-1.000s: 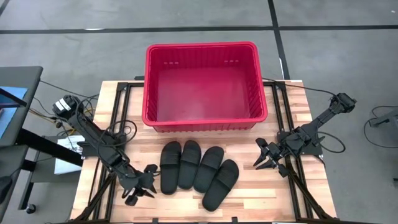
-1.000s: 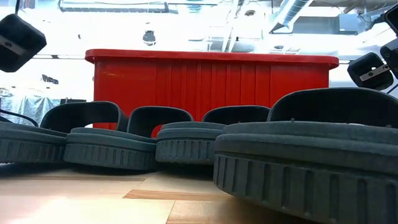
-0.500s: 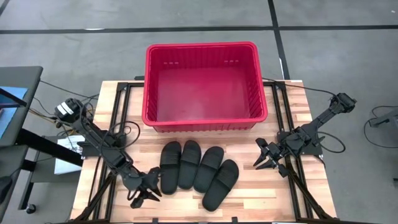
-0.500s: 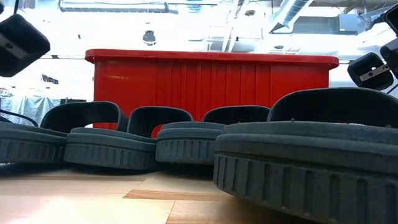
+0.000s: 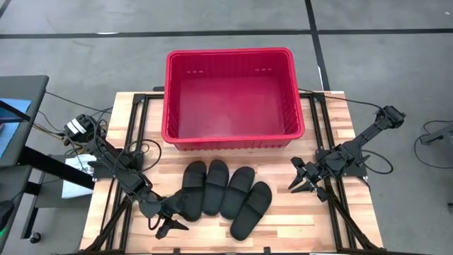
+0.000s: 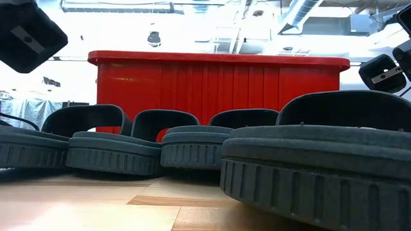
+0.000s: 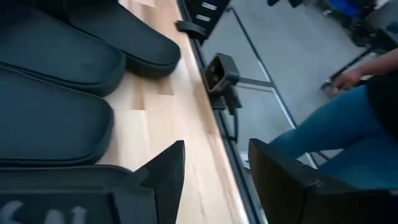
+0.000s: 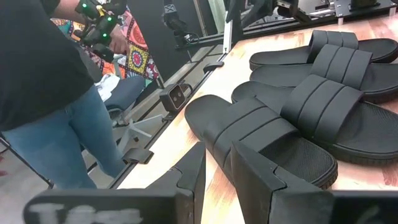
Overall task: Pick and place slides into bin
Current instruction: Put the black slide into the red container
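Several matte black slides lie side by side, soles down, on the wooden table in front of the red bin [image 5: 230,95]; the leftmost [image 5: 192,191] and the rightmost [image 5: 252,209] bound the row. In the low view they stand before the bin [image 6: 218,80]. My left gripper [image 5: 170,218] is open, raised above the table by the near end of the leftmost slide, which shows beside its fingers in the left wrist view [image 7: 50,124]; I cannot tell whether it touches. My right gripper [image 5: 299,177] is open and empty, right of the row, facing the rightmost slide [image 8: 261,137].
A person in blue jeans [image 8: 56,93] stands beyond the table's near edge, also in the left wrist view [image 7: 336,130]. A small camera [image 7: 222,71] sits at that edge. Bare wood lies left and right of the slides. Black frame rails run along both table sides.
My left gripper has gone toward the table's right edge, closing in on the near end of the leftmost slide, and has opened wider. The slides and my right arm have kept still.
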You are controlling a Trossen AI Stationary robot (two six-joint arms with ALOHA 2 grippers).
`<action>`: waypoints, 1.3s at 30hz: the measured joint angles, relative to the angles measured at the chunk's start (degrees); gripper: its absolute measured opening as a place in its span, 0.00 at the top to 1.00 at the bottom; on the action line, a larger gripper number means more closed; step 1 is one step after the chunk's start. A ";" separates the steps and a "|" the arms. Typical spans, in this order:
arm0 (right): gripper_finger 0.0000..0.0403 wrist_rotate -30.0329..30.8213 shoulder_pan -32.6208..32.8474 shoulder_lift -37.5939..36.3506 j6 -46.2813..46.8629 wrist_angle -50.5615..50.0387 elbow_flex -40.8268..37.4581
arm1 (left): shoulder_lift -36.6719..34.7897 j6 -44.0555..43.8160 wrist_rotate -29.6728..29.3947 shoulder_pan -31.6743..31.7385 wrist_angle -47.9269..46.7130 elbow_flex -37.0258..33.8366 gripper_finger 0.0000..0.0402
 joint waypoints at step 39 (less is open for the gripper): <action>0.83 -0.01 0.00 0.00 0.00 -0.02 -0.01 | 20.60 9.12 -1.71 -1.88 -40.57 26.70 0.58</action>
